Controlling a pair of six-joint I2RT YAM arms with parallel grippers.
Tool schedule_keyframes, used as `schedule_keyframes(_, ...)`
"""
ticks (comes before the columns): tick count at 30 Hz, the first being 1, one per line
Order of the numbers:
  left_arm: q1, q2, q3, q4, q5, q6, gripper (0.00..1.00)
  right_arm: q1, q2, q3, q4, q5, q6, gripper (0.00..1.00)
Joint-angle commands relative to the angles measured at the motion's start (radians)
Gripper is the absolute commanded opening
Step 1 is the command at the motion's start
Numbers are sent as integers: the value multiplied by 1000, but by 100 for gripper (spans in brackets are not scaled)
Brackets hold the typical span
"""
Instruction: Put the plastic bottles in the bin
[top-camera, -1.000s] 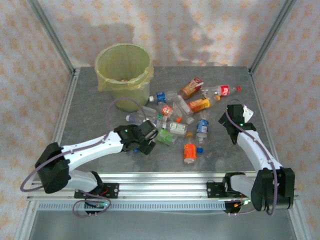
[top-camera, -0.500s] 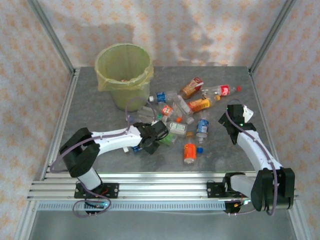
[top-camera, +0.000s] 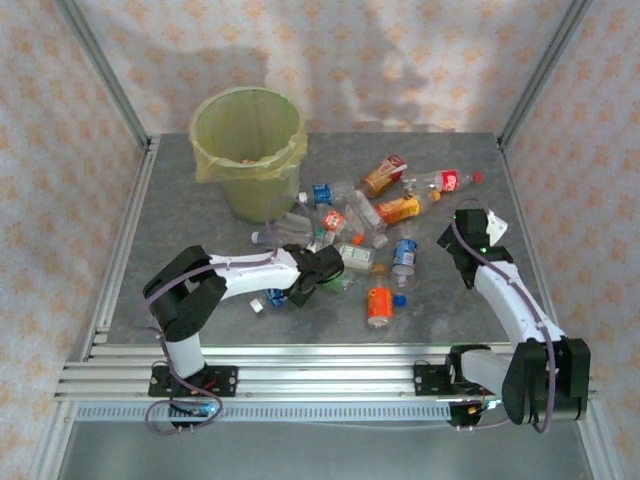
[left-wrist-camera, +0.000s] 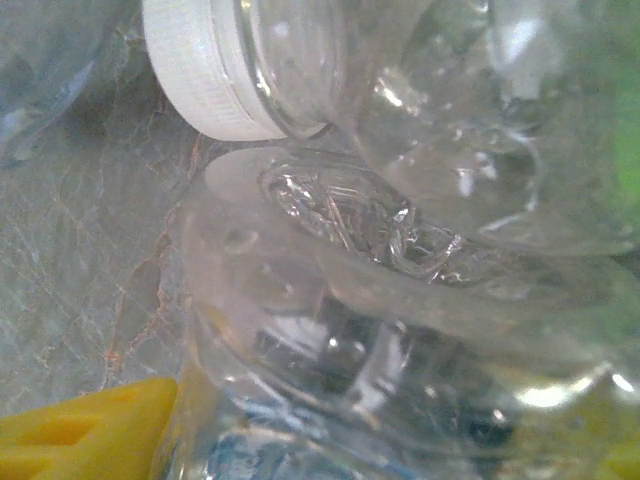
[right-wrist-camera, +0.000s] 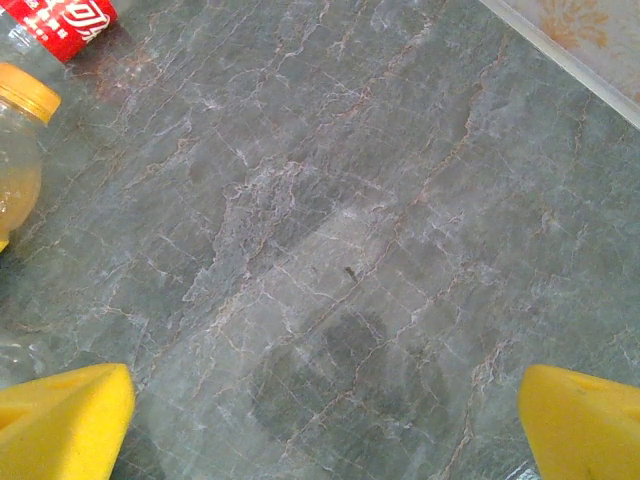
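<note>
Table top (right-wrist-camera: 330, 200): grey, veined like stone, matt.
Plastic bottles (left-wrist-camera: 400, 300): clear, glossy, dented.
Bin (top-camera: 212, 165): thin translucent plastic liner, wrinkled.
Rails (top-camera: 320, 375): ribbed bare metal.

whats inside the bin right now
The bin has a yellow-green bag lining and something small and orange low down; its near wall hides the rest of the bottom.

Plastic bottles (top-camera: 399, 209): roughly a dozen, mostly lying down, clustered before me. Bin (top-camera: 248, 150): upright, yellow-green liner, far left.
</note>
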Motion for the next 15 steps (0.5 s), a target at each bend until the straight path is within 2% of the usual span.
schedule_keyframes(1,1,-3,4,-48,-41,-22,68,-8,-26,-8,-29,25,7,99)
schedule_keyframes(6,-1,-32,14,-74,-53,-19,53,-8,-27,-13,-28,26,14,99)
schedule_keyframes(10,-5,-66,29,-86,-31,-25,47,-8,-29,-17,-26,23,17,99)
schedule_keyframes(15,-21,-138,83,-116,-11,-42,47,-8,-41,-18,-35,28,11,99)
